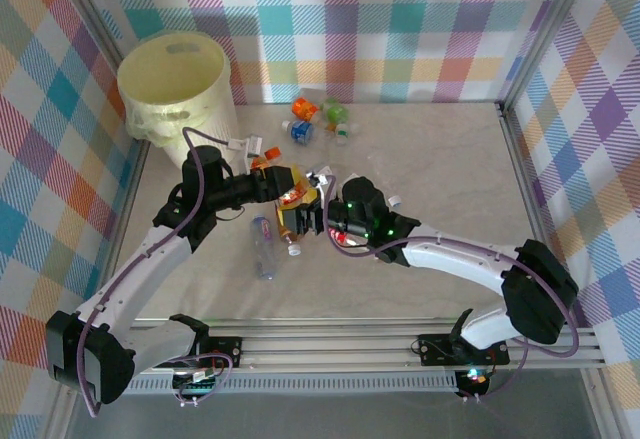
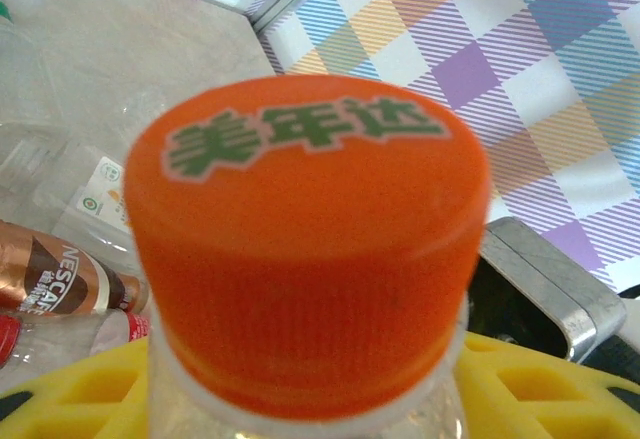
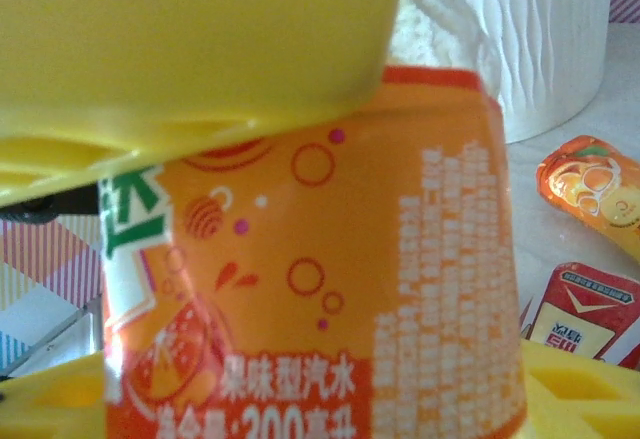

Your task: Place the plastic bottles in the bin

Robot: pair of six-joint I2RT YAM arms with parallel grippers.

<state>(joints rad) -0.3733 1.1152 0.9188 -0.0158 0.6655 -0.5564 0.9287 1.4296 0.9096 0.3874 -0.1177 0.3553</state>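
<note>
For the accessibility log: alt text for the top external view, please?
The left gripper and right gripper meet at an orange-labelled bottle over the middle of a pale table. A clear bottle lies just nearer the arms' bases, a few more bottles sit at the far edge, and a cream bin stands in the far-left corner.

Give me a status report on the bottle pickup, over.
Left gripper clamped on orange soda bottle at its neck; right gripper around the label, grip unclear. Bottle held up, not in bin. Clear bottle lies loose beside the grippers.
</note>
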